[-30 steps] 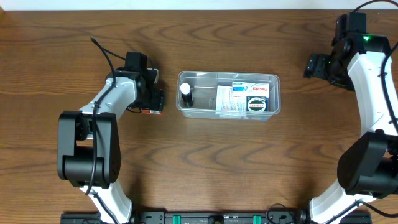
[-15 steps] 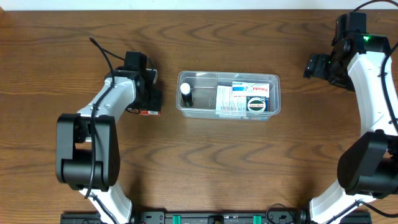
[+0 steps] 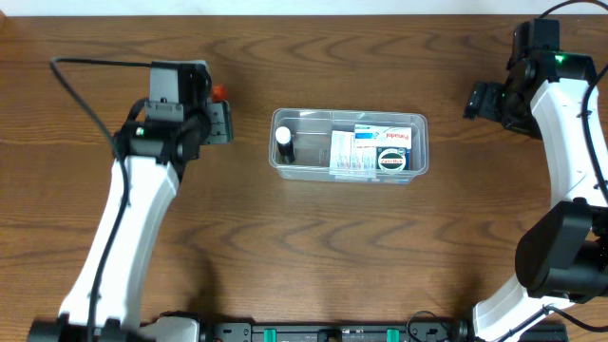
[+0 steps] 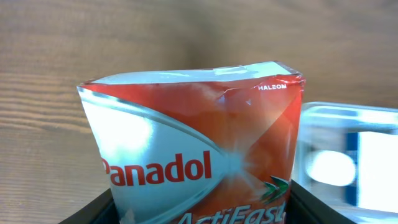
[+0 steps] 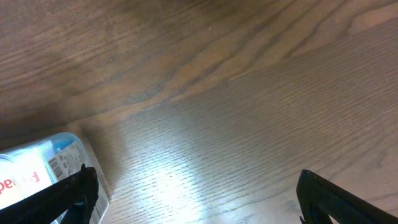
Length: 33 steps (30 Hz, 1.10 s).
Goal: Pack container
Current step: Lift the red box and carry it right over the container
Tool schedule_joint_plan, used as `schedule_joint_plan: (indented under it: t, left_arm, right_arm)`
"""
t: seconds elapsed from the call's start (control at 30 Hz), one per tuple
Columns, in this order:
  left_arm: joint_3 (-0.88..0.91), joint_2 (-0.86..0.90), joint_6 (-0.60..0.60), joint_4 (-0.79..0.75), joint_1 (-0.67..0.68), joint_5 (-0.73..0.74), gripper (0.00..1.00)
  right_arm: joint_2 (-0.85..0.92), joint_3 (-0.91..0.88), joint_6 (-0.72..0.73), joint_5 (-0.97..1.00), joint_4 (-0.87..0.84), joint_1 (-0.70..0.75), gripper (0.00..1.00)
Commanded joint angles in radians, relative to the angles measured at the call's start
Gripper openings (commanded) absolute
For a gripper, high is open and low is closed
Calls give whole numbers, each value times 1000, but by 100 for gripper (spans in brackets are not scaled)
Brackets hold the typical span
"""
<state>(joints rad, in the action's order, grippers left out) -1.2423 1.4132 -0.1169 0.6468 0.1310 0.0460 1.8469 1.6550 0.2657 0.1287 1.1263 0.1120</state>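
Found the container (image 3: pixel 304 113) at centre of the wood-grain table (image 3: pixel 332 247) — clear rigid plastic, round-cornered, rimmed, holding flat cartons (image 3: pixel 370 136). Noted the left gripper (image 3: pixel 217 109) clamped on a glossy red-and-silver Panadol packet (image 4: pixel 199 155), creased at top, left of the container. Recorded the right gripper (image 5: pixel 196 190) spread wide over bare wood.

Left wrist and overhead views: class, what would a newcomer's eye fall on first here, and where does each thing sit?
The red-and-white Panadol packet fills the left wrist view, clamped in the left gripper, left of the container. At the middle of the table, that clear container already holds a white-capped bottle at its left end and blue-and-white boxes at its right.
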Motion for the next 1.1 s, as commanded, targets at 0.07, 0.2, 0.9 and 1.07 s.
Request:
schedule_joint_plan:
  t: [0.07,0.2,0.9,1.07]
  left_arm:
    - [-35,-76,-104,3,119,-5,63]
    - [-70,-69,-152,3,219,-6,63]
    - [-161,259,-230,-30,503,-179,62]
    - [-161,330,-229,-32,502,-180,62]
  right_arm:
    - [-2,11,-13,10,0,3,99]
    - [-2,11,-12,10,0,3,99]
    - [-2,11,-13,10,0,3,99]
    - [-2,11,-13,10,0,3,99]
